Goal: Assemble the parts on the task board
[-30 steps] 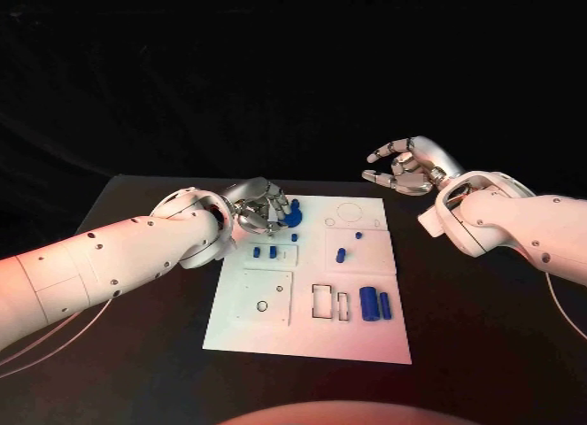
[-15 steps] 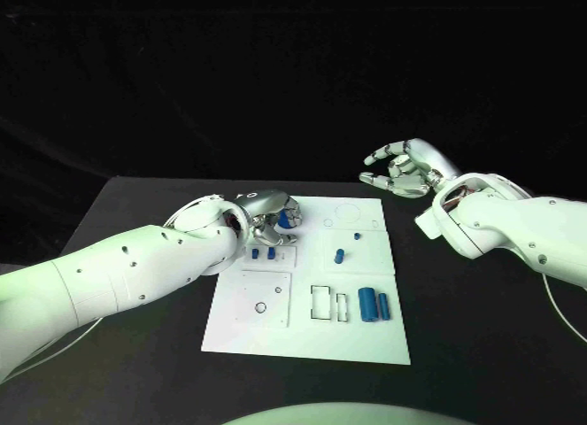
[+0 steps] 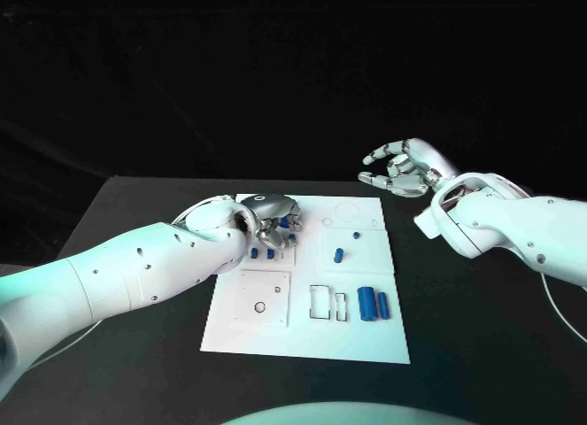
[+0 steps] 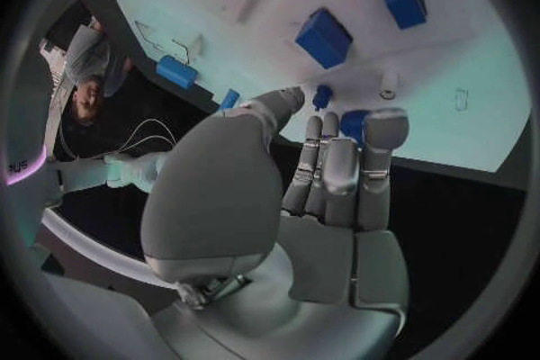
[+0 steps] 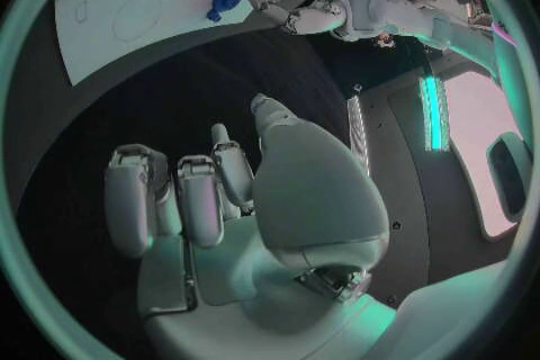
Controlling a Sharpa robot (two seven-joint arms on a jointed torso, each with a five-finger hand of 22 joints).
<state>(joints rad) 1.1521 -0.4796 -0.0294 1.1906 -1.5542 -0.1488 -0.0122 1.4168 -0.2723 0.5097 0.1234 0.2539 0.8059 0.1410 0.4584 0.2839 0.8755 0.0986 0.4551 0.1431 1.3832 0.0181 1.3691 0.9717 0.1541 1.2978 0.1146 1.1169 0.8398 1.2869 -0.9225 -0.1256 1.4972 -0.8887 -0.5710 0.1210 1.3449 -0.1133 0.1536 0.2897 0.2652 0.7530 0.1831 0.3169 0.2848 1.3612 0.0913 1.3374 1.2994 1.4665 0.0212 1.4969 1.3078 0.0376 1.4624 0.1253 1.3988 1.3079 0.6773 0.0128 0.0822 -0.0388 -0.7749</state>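
The left hand (image 3: pixel 270 220) hangs low over the far left corner of the task board (image 3: pixel 312 345), which lies in the middle of the black table (image 3: pixel 484 354). Its fingers (image 4: pixel 328 164) are stretched out side by side, their tips down among the blue parts at that corner; whether they pinch one or merely touch it I cannot tell. In the left wrist view a small blue peg (image 4: pixel 322 96) sits just past the fingertips, and a larger blue piece (image 4: pixel 352 124) lies partly hidden behind them. Two blue blocks (image 4: pixel 324 37) stand on the board a little beyond.

Further along the board, a square white plate with a small ring (image 3: pixel 263 306) lies near the left edge. Toward the middle a short blue pin (image 3: pixel 339 256) stands by itself, with a smaller blue stub (image 3: pixel 357 235) behind it. Near the board's right edge two blue cylinders (image 3: pixel 367 304) lie side by side next to a rectangular outline.

The right hand (image 3: pixel 402 168) is raised above the table's far right part, well apart from the board, palm facing sideways, fingers loosely curled and spread, holding nothing.
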